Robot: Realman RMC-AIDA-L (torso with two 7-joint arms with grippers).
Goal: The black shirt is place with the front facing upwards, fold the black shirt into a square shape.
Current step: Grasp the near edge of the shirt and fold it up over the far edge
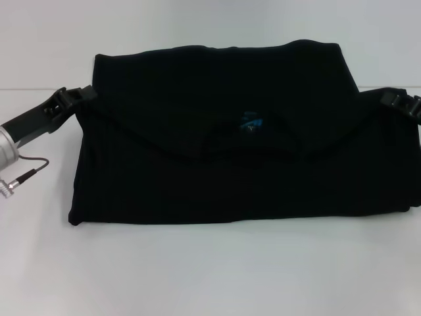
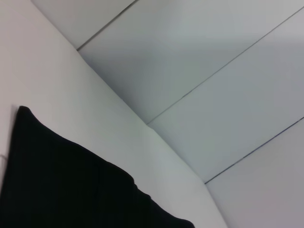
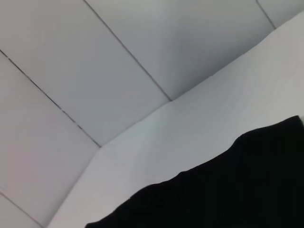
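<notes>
Lying across the middle of the head view, the black shirt (image 1: 217,138) covers most of the white tabletop (image 1: 210,276), already folded once into a wide band, its blue neck label (image 1: 252,123) near centre. It looks soft, limp and light, likely to sag and slide unless gripped at the edges. The left gripper (image 1: 84,94) sits at its left edge, the right gripper (image 1: 393,100) at its right edge; both sets of jaws appear to be clenched on cloth.
</notes>
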